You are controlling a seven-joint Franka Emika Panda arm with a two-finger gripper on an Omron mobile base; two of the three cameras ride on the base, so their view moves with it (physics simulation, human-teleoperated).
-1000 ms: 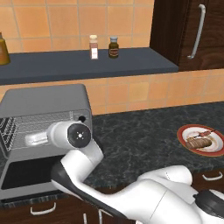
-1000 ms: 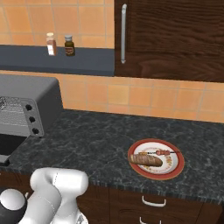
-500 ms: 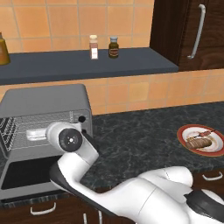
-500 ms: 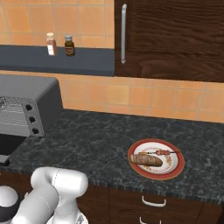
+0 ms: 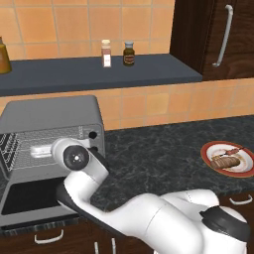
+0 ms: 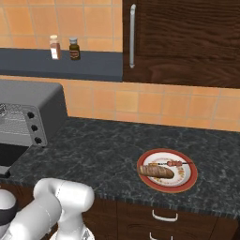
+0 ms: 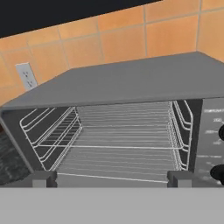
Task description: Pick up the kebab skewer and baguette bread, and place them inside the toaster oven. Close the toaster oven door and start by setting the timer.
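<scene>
The toaster oven (image 5: pixel 49 116) stands at the counter's left with its door (image 5: pixel 30 197) dropped open. Bare wire racks (image 7: pixel 124 131) line its cavity, and its knobs (image 6: pixel 35 127) run down the right panel. My gripper (image 7: pixel 111 180) is open and holds nothing. It faces straight into the cavity from just outside, with a dark fingertip (image 7: pixel 43 178) at each lower corner. At the right of the counter sits a red-rimmed plate (image 6: pixel 186 182). On it lie the golden baguette bread (image 6: pixel 156 172) and, just behind, the thin kebab skewer (image 6: pixel 178 163). The plate is far from my gripper.
A dark shelf (image 5: pixel 99 74) above the counter carries two spice bottles (image 5: pixel 106 52) and an amber jar (image 5: pixel 4 55). A dark wood cabinet (image 6: pixel 187 37) with a long handle hangs at the right. The dark stone counter (image 6: pixel 98 150) lies between the oven and the plate.
My arm's wrist has swung left and slightly down, bringing the hand closer to the oven's mouth. The plate, the food and the oven have not moved.
</scene>
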